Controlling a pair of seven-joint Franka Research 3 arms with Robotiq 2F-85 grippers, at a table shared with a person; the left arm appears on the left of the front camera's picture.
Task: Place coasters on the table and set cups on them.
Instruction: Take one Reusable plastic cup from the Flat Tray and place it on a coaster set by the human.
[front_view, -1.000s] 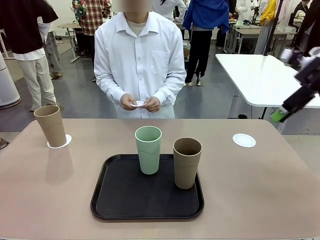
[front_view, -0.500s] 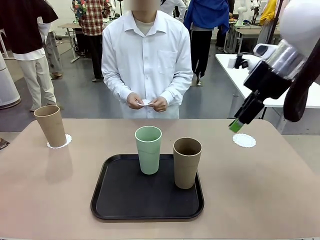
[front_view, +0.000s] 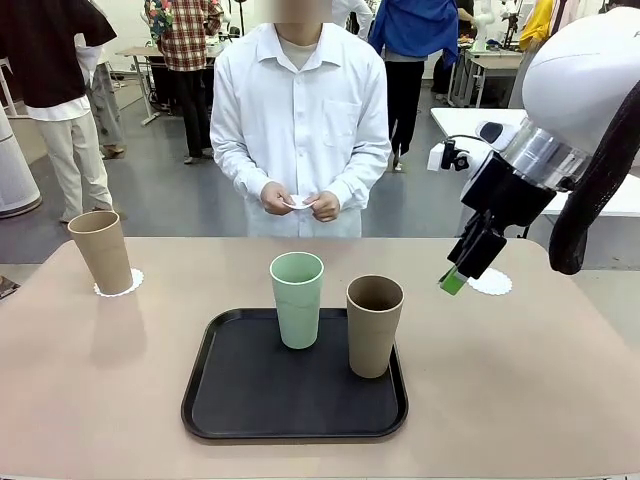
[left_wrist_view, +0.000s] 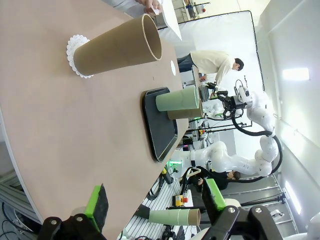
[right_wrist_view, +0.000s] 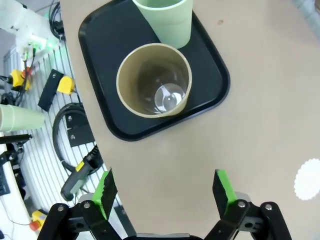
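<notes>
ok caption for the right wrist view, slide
Right gripper, jaws open, over table; tan cup and mint cup on tray

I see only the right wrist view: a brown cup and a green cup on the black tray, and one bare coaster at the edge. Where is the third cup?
Observer: The third cup, tan-brown, stands on a coaster near the table's far left corner.
Operator: Is another coaster ready?
Observer: The person's hands hold a small white piece, likely a coaster, beyond the far edge.
Operator: Is the left gripper free?
Observer: Yes, the left gripper is open and empty.
</notes>
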